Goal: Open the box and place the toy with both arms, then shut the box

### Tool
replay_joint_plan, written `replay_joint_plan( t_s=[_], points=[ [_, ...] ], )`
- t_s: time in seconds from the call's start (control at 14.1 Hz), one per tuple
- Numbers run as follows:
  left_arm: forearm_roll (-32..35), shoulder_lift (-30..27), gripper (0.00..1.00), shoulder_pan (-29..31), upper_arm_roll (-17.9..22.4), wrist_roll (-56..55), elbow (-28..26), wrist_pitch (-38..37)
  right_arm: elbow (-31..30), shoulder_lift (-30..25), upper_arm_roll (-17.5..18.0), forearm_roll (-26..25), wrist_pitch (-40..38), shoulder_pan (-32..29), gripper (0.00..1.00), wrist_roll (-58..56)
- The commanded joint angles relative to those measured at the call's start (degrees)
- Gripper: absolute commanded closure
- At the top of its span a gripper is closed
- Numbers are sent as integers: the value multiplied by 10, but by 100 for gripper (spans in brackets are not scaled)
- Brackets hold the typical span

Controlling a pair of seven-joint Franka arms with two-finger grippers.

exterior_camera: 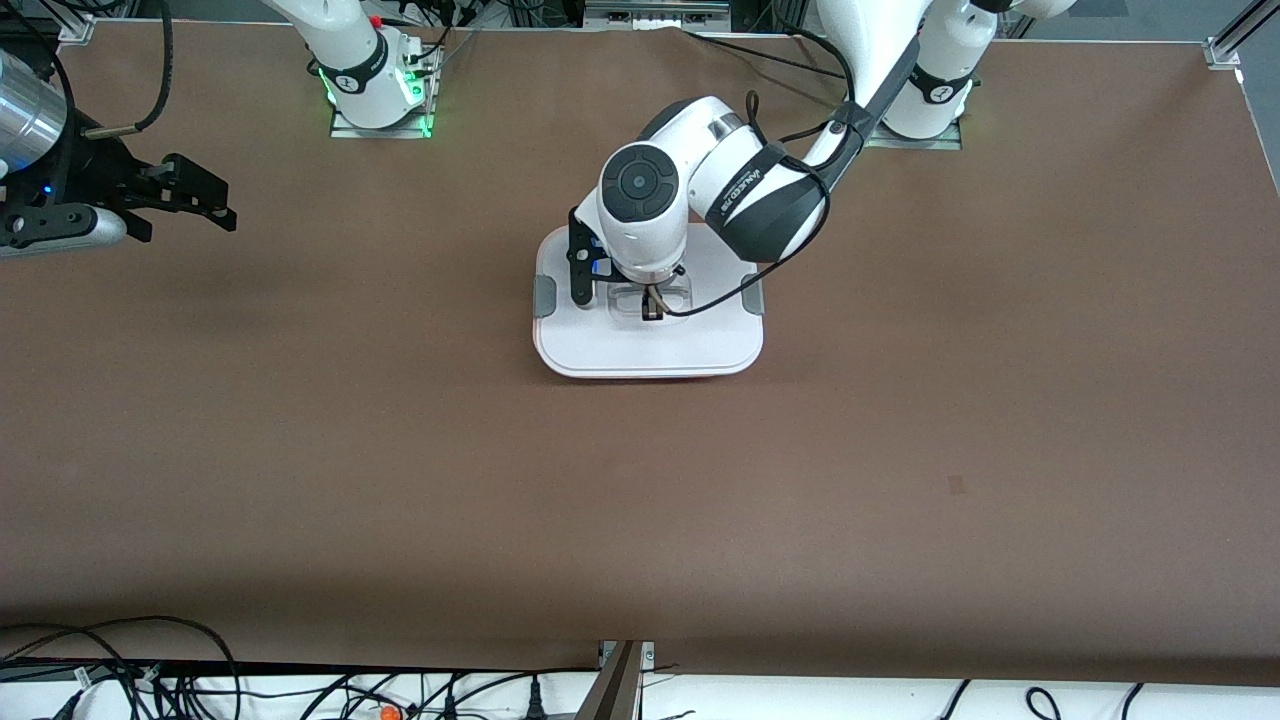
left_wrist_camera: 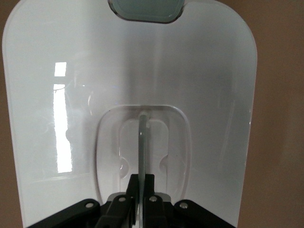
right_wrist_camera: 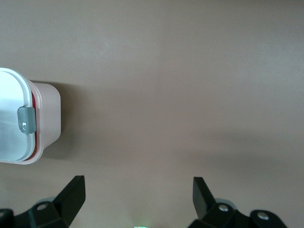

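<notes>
The box (exterior_camera: 650,345) stands at the middle of the table with its white lid on and a grey clip (exterior_camera: 543,296) at each end. My left gripper (exterior_camera: 650,310) is down on the lid, shut on the clear handle (left_wrist_camera: 142,137) in the lid's recess. In the left wrist view the gripper (left_wrist_camera: 143,183) pinches the thin handle bar over the white lid (left_wrist_camera: 199,85). My right gripper (exterior_camera: 225,205) is open and empty over bare table toward the right arm's end. The right wrist view shows this gripper (right_wrist_camera: 139,190) and one end of the box (right_wrist_camera: 45,114). The toy is out of view.
The brown table top (exterior_camera: 640,500) surrounds the box. The arm bases (exterior_camera: 375,90) stand along the table edge farthest from the front camera. Cables (exterior_camera: 200,680) lie off the table's edge nearest the front camera.
</notes>
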Motion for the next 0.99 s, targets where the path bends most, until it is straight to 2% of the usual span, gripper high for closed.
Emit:
replay_joint_plan(
  t_s=[0.0, 0.92],
  points=[
    [7, 10, 100, -13, 7, -22, 20, -1, 8, 0, 3, -5, -9, -8, 0, 3],
    [36, 29, 100, -30, 6, -47, 12, -1, -2, -11, 10, -9, -17, -6, 0, 4]
  ],
)
